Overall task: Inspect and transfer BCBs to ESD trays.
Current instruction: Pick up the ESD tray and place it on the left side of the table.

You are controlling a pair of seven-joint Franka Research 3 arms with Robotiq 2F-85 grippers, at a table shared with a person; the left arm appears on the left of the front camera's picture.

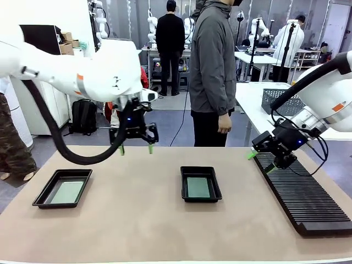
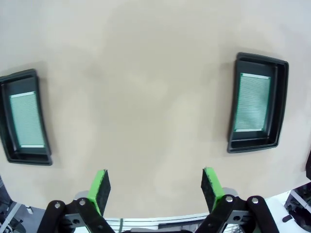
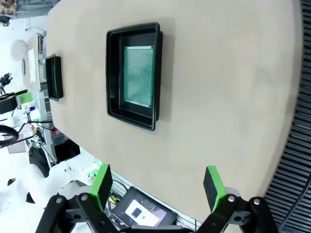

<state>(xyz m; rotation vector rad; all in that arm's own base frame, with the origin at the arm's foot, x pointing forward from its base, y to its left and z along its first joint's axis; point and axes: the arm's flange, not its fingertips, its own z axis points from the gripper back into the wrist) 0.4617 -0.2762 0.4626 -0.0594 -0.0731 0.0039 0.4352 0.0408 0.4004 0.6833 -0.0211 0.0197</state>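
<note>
On the table: 2 ESD trays (image 1: 62,188) (image 1: 201,183), 1 BCB (image 1: 198,187) laid in each.
Left gripper (image 1: 136,147): spread wide, nothing held.
Right gripper (image 1: 260,162): spread wide, nothing held.
Advice: boards should be checked lying flat before arms are withdrawn.

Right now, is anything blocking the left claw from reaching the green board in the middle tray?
Nothing visible. The left gripper hangs open above bare table, and the board lies uncovered in the middle tray.

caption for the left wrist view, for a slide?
Open left gripper above bare table, flanked by two ESD trays, each holding a BCB.
</note>
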